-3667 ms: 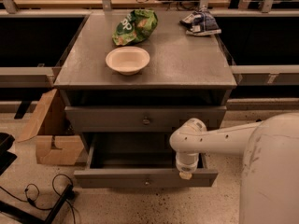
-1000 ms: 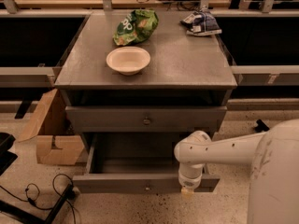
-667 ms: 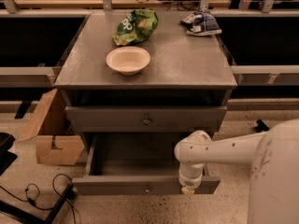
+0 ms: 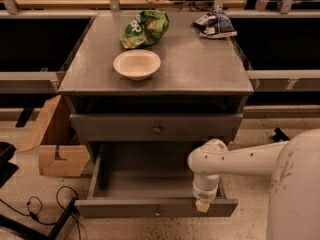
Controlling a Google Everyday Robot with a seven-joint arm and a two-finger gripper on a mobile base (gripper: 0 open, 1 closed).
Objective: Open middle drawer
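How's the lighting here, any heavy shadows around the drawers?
Camera view: dim, warm light; the top is evenly lit, the recess beneath it is nearly black, and the middle drawer is shaded toward the back; the pale gripper at its front right edge catches the light.

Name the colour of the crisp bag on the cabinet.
The crisp bag is green, camera view; the gripper hangs at the open drawer's front.

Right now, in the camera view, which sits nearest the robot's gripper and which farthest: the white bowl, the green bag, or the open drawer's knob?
The gripper hangs at the front right of the open drawer.
1. Drawer knob, on the drawer front.
2. White bowl, on the cabinet top.
3. Green bag, behind the bowl.
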